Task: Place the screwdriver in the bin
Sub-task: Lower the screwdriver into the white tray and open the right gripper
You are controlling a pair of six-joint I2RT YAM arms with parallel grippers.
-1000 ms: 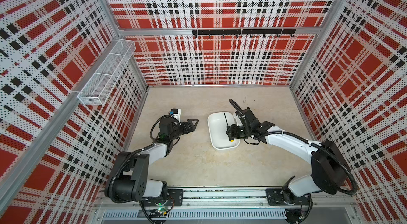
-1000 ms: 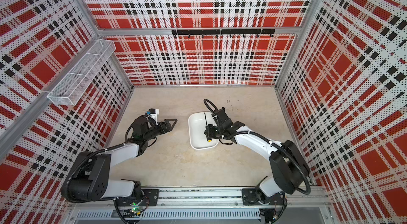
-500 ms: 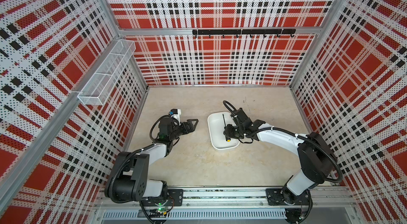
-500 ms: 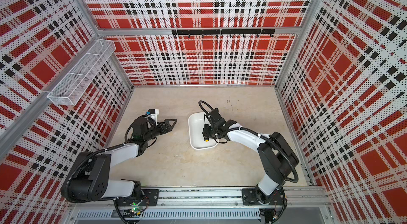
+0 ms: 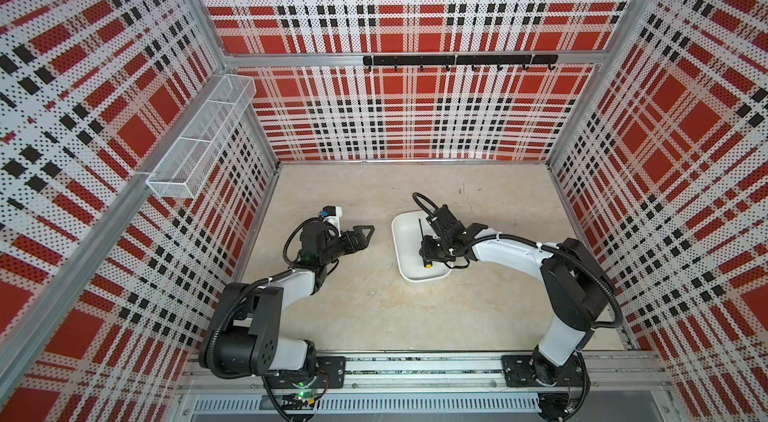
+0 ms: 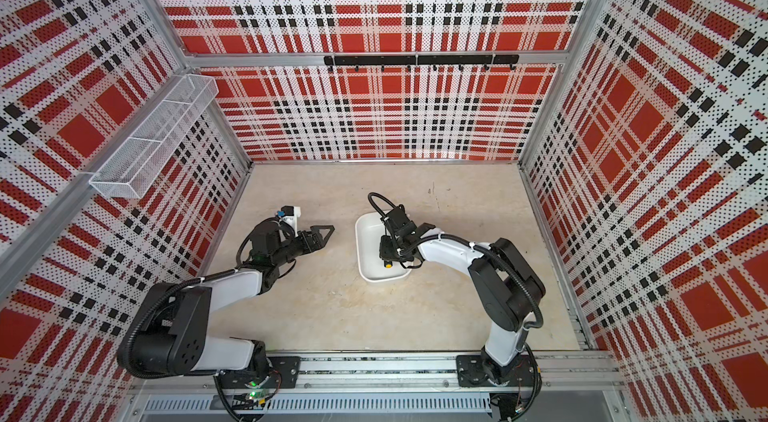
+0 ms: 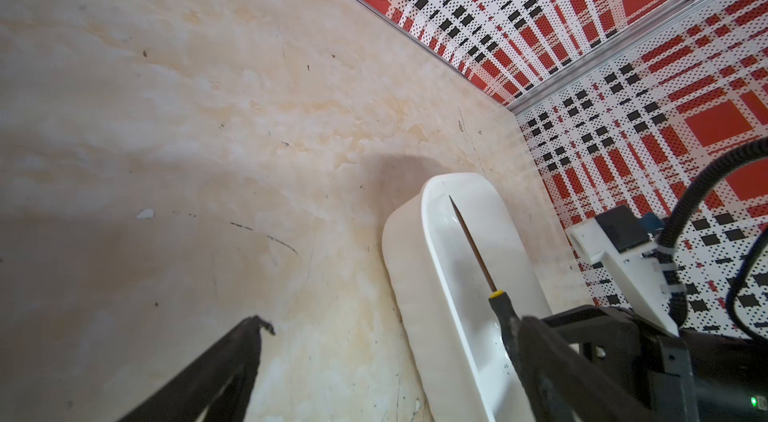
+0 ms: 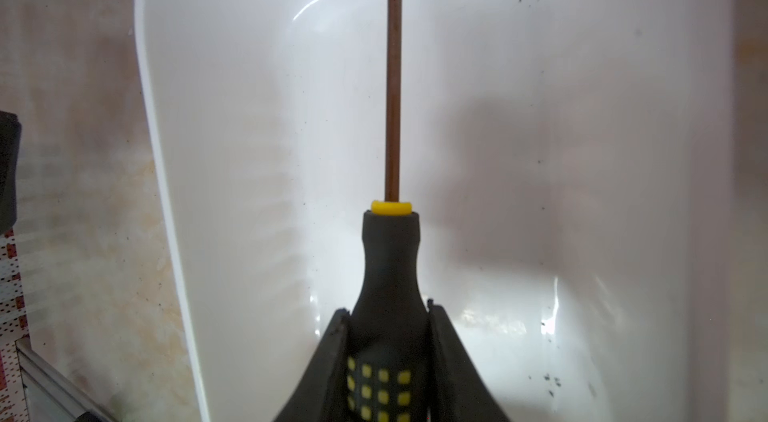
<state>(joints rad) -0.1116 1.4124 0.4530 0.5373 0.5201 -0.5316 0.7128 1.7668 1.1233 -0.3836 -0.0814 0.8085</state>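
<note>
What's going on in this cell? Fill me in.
The right gripper is shut on the black handle of the screwdriver and holds it over the inside of the white bin, with the shaft pointing along the tub toward its far end. It has not let go yet, and whether the tool touches the bin floor cannot be told. The left gripper hangs open and empty over the table, left of the bin.
</note>
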